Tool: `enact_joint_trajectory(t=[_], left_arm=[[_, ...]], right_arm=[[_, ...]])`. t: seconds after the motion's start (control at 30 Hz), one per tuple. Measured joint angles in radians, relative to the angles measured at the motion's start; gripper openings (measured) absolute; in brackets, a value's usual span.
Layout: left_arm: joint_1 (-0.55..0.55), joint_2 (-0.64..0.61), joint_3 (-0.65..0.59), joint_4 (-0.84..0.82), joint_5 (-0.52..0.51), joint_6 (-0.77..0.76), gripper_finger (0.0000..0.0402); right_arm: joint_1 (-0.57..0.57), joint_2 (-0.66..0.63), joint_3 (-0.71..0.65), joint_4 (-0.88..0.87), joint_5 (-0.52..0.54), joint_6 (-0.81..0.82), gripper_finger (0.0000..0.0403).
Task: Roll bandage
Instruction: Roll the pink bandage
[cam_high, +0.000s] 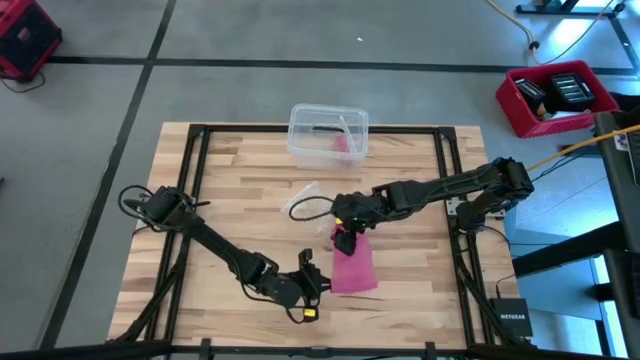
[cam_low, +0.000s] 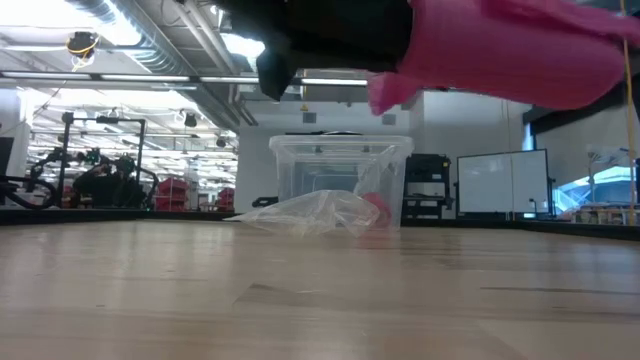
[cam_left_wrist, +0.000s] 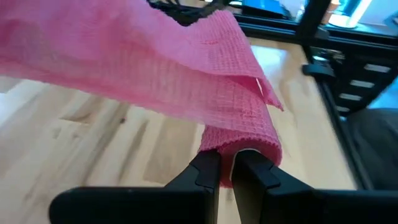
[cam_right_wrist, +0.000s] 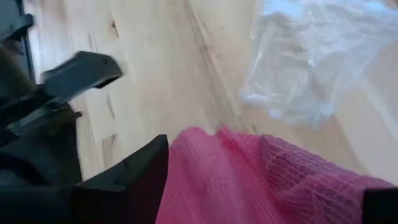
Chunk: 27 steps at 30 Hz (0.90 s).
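Both claws have the bandage (cam_high: 352, 265) held above the counter (cam_high: 230, 190): your left claw (cam_left_wrist: 227, 171) is clenched on the rolled end, your right claw (cam_high: 345, 238) grasps the loose band. You're handling soft, light, stretchy weave; grip the roll's core, keep gentle tension.

Both arms are dark, almost black, built of slim jointed tubes with rounded housings at the joints. A thin black cable loops loose beside the right arm (cam_high: 440, 190). The left arm (cam_high: 215, 240) carries a small yellow mark near its tool (cam_high: 312, 283). The left tool's fingers (cam_left_wrist: 208, 171) are flat, matte black and blunt-tipped.
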Motion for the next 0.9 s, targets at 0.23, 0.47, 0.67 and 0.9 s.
enact_joint_trajectory(t=[0.23, 0.47, 0.67, 0.9], left_arm=[[-0.003, 0.000, 0.000, 0.000, 0.002, 0.001, 0.0021], [-0.001, 0.000, 0.000, 0.003, -0.005, -0.002, 0.0021], [-0.002, 0.000, 0.000, 0.001, 0.000, 0.000, 0.0021], [-0.003, 0.000, 0.000, -0.001, 0.009, 0.001, 0.0021]], right_arm=[[-0.007, -0.005, 0.089, -0.016, -0.028, -0.034, 0.0255], [-0.005, -0.005, 0.242, -0.158, 0.083, -0.102, 0.0255], [-0.005, -0.005, 0.278, -0.253, 0.038, -0.205, 0.0255], [-0.020, 0.016, 0.263, -0.266, -0.216, -0.185, 0.0255]])
